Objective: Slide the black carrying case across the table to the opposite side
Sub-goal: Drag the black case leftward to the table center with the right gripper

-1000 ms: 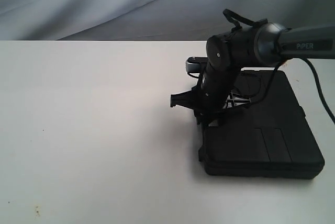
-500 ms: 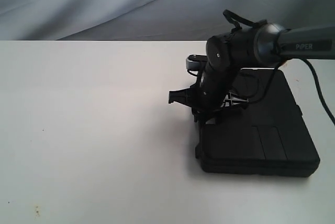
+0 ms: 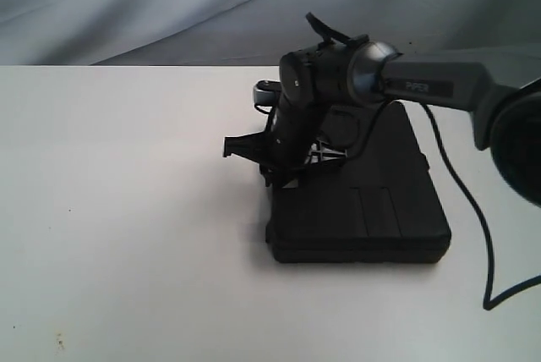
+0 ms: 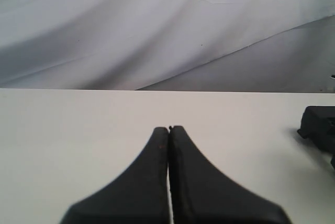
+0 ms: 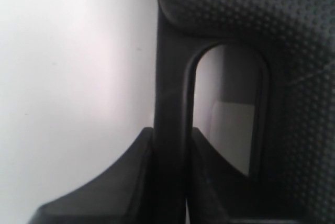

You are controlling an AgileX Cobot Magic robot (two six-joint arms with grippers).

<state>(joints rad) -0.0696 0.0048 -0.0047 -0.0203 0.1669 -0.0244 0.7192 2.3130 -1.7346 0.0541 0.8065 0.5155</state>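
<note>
A: Black case (image 3: 363,210) lies flat, right of the table's (image 3: 127,210) middle. Your right gripper (image 5: 171,135) is pinched narrow on its handle (image 5: 170,77), at the edge facing left.
B: Step?
A: Mid-slide, I'd judge. Next: you drag it leftward, low and level, grip firm so the handle doesn't slip.
B: Left gripper (image 4: 169,130)?
A: Closed on nothing, apart from the case.

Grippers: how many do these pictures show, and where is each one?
2. The right gripper is shut on the handle of the black carrying case. The left gripper is shut on nothing, over the white table; only its wrist view shows it.
</note>
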